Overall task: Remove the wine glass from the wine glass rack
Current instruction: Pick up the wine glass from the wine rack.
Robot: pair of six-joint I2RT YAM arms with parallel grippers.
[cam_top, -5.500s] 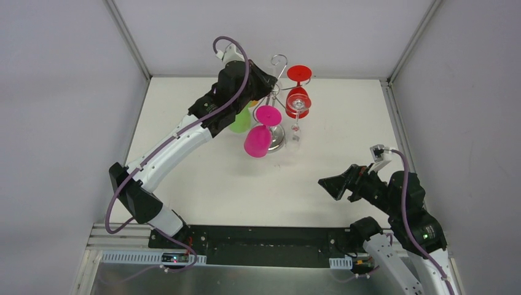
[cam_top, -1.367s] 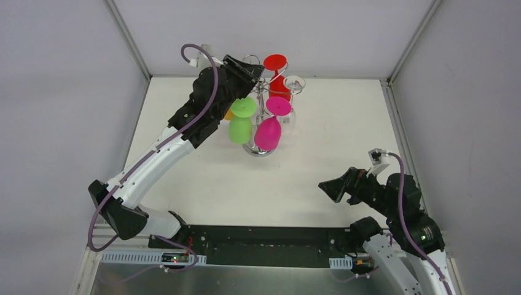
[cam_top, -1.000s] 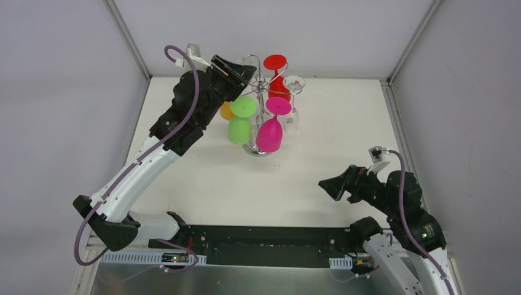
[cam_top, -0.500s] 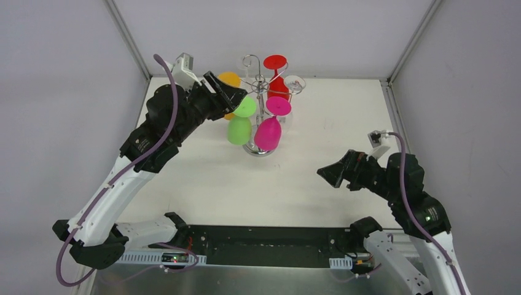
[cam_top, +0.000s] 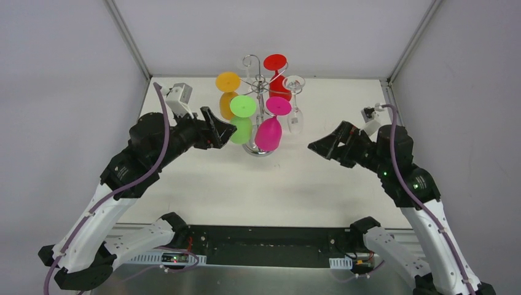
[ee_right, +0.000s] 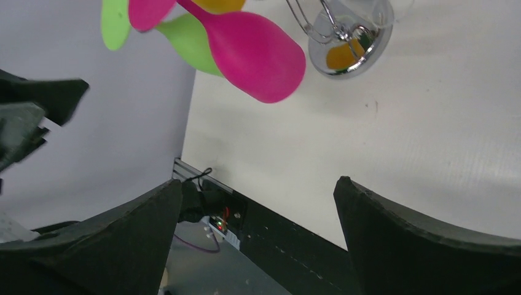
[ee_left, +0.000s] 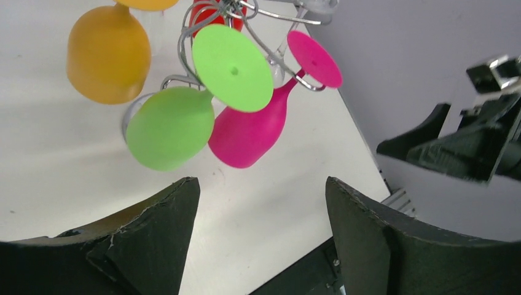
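The chrome wine glass rack [cam_top: 260,78] stands at the back of the table on its round mirrored base [ee_right: 350,46]. Several wine glasses hang upside down from it: orange [cam_top: 227,104], green [cam_top: 241,130], magenta [cam_top: 268,135], red [cam_top: 279,86] and clear [cam_top: 295,121]. My left gripper [cam_top: 220,126] hovers just left of the green glass [ee_left: 166,126], open and empty, touching nothing. My right gripper [cam_top: 321,145] floats to the right of the rack, open and empty, facing the magenta glass [ee_right: 258,55].
Grey enclosure walls and metal corner posts [cam_top: 129,43] close in the white table [cam_top: 246,190]. A black mounting strip [cam_top: 264,239] with the arm bases runs along the near edge. The right gripper [ee_left: 442,144] shows in the left wrist view.
My left arm has pulled back from the rack top toward the near left, its jaws spreading wider. My right arm has risen and swung toward the rack. The glasses still hang.
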